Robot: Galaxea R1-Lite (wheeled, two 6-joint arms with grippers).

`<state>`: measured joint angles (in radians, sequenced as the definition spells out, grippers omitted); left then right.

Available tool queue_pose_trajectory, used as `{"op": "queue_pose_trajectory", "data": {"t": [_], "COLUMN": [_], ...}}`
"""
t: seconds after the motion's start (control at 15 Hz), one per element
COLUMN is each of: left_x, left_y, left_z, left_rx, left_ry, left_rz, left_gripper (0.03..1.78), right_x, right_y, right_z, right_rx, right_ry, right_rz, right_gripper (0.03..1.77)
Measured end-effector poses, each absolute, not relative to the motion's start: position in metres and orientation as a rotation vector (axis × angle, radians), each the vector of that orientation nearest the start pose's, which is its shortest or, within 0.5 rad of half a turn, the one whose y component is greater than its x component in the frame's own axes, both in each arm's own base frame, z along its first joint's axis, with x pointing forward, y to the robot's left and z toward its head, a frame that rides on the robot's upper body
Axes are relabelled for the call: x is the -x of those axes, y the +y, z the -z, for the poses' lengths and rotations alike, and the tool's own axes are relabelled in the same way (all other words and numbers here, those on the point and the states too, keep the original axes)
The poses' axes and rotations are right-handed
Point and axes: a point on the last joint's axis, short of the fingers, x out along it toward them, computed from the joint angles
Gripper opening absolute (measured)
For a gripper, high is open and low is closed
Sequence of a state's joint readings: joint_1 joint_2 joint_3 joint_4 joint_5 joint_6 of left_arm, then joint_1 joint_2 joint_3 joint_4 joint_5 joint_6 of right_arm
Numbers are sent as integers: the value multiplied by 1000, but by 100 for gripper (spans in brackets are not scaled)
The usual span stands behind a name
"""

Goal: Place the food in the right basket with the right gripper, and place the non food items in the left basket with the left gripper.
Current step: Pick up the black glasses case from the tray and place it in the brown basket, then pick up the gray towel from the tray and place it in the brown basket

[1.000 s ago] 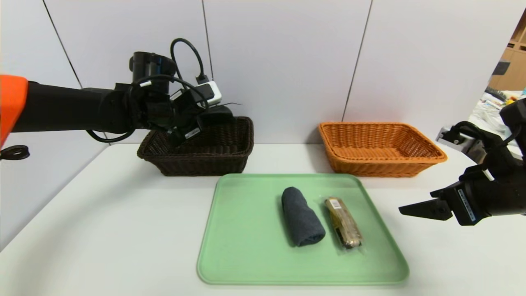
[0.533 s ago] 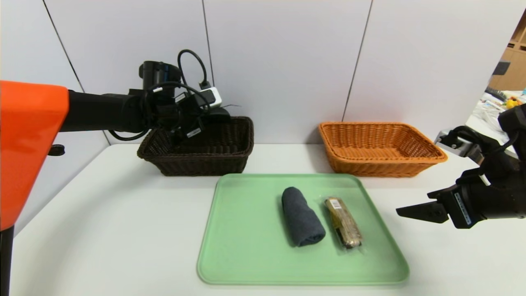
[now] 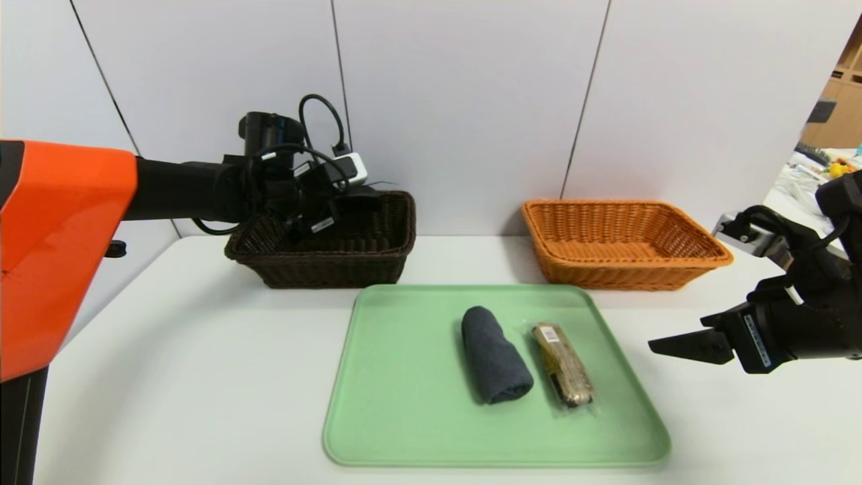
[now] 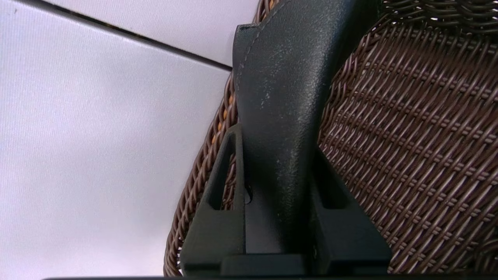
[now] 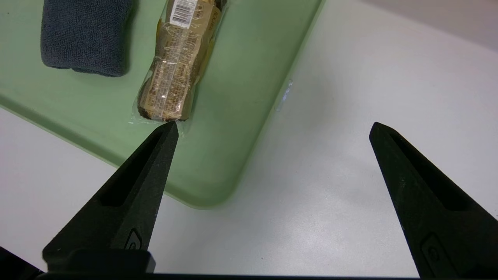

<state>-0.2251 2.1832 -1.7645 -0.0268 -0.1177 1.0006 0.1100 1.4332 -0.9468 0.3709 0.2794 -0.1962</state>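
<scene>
The food [image 3: 562,364], a golden-brown bar in clear wrap [image 5: 175,74], lies on the green tray [image 3: 404,404] beside a dark grey cloth roll [image 3: 495,364]. My right gripper [image 3: 673,345] hovers open just off the tray's right edge, one fingertip [image 5: 169,130] close to the bar's near end. My left gripper [image 3: 337,202] reaches over the left basket [image 3: 337,263], dark brown wicker. It is shut on a flat black textured item [image 4: 280,97] that hangs above the weave [image 4: 408,136]. The right basket [image 3: 623,246], orange wicker, holds nothing that I can see.
The two baskets stand at the back of the white table against the grey wall. The tray [image 5: 241,97] lies in front of them in the middle. Bare tabletop [image 5: 350,175] is under my right gripper [image 5: 274,125].
My left arm has reached farther over the dark basket and dropped a little, still holding the black item. The right gripper has stayed in place.
</scene>
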Motion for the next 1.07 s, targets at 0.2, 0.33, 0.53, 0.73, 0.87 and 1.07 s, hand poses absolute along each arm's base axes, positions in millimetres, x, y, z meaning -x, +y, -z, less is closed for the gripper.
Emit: {"op": "queue_pose_trajectory", "data": {"t": [0.2,0.33,0.53,0.73,0.87,1.07], "left_x": [-445,-444,-441,-425,-408,-376], "left_y": [-105,-105,-105,-103,-109,-126], "left_z": [-205,-207,-212,-233,-254,-281], "left_rx": [-997,-997,-982,-921,-864,-762], "left_ry": [191,188,183,189,170,160], "left_rz": [510,509,502,507,525,570], "left_gripper": [81,100,124,139,145,153], "right_x": [-213,-213,-213,-212,-212,-212], "right_y": [30,30,30,30,30,29], "right_z": [-206,-206,-205,-206,-206,-207], "right_rx": [107,106,106,106,105,104], "right_ry": [820,820,820,819,817,804], "right_rz": [-447,-447,-447,-447,-447,-443], "right_gripper": [170,170,170,170,170,170]}}
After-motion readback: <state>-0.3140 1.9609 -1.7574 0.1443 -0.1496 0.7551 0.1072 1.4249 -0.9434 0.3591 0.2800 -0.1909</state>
